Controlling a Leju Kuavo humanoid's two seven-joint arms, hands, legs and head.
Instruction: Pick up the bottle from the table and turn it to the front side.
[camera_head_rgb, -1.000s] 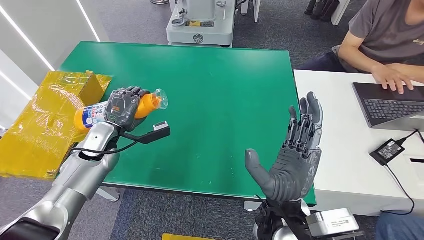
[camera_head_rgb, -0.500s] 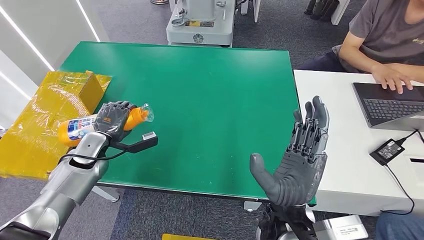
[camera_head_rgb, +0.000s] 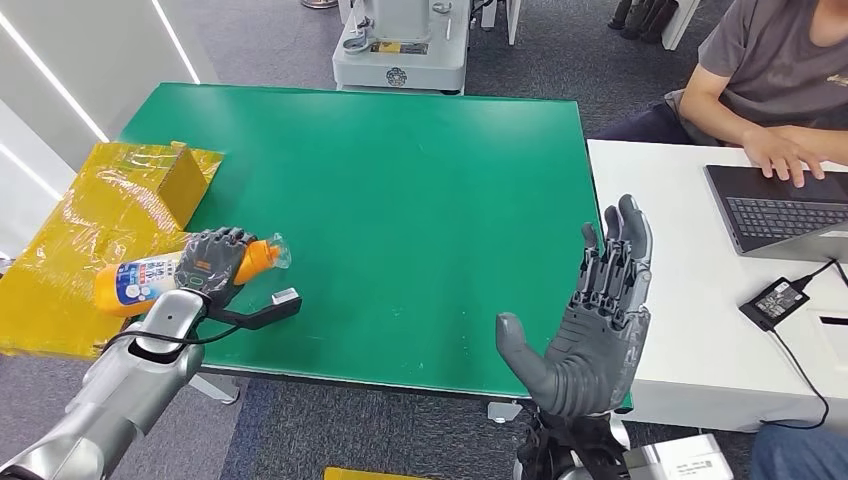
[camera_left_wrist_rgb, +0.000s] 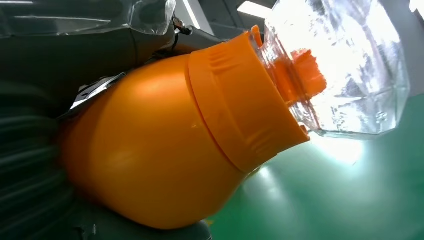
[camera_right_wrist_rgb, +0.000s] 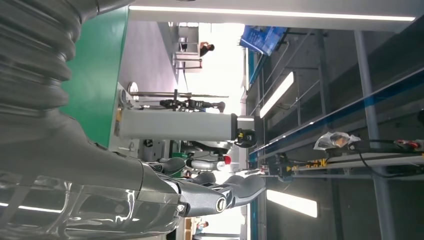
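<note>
At the near left edge of the green bench (camera_head_rgb: 420, 200), the left robot hand (camera_head_rgb: 212, 262) gripped the orange bottle (camera_head_rgb: 150, 280) around its middle, holding it on its side. The pickup looked done and the turning step was in hand. The bottle was orange, with a white and blue label toward its base at the left and a clear faceted cap (camera_left_wrist_rgb: 340, 65) over an orange nozzle at the right. The right robot hand (camera_head_rgb: 590, 320) stood upright at the near right with fingers spread, holding nothing. Next, the left wrist would likely need to roll the bottle until its front label faced forward, keeping a firm grip on the smooth body.
</note>
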